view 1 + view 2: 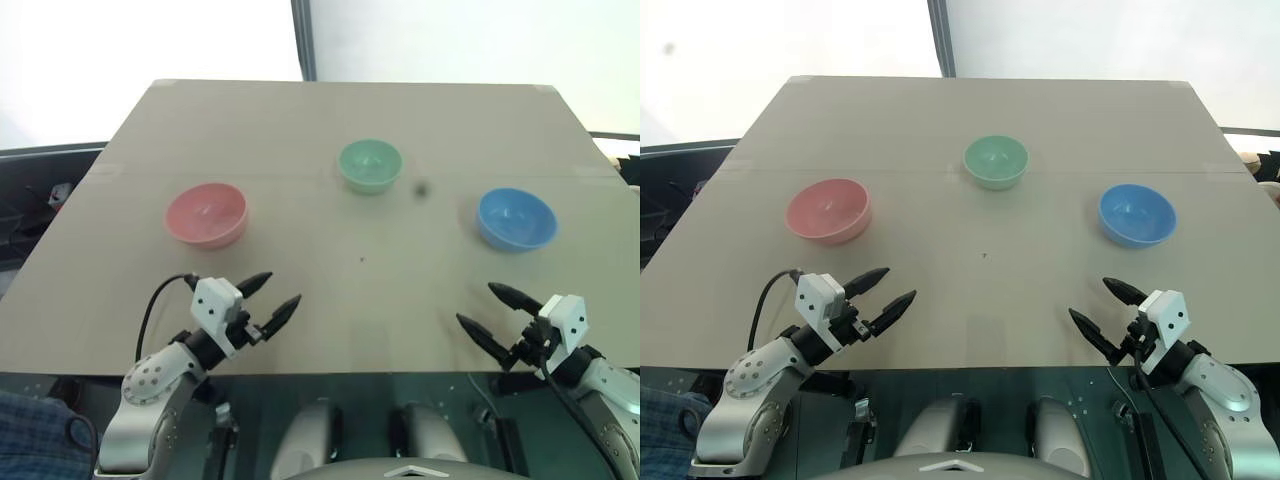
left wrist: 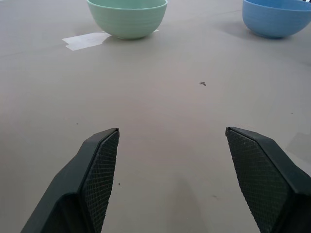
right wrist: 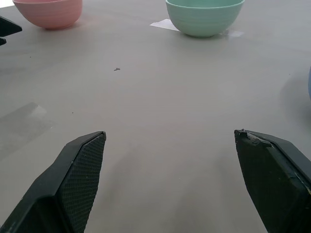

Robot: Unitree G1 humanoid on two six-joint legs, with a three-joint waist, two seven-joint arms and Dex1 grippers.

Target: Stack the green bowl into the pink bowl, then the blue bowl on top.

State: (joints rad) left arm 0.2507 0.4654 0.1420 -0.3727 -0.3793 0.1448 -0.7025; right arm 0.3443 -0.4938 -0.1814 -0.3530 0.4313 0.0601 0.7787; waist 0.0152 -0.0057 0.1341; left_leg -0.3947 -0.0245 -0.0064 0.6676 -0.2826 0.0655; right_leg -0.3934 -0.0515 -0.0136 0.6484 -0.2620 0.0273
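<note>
Mint-green round plastic bowl (image 1: 370, 165), salmon-pink round plastic bowl (image 1: 206, 214) and sky-blue round plastic bowl (image 1: 516, 219) sit well apart, unstacked; left gripper (image 1: 270, 298) and right gripper (image 1: 486, 314) both spread, seemingly empty, poised

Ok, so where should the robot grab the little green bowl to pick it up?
Probably by its rim. The green bowl sits upright and open on the table, with smooth round sides that could slip from a squeeze. Coming down from above, one finger inside and one outside the near edge, looks safest. Either open claw, left or right, seems about equally far from it.
</note>
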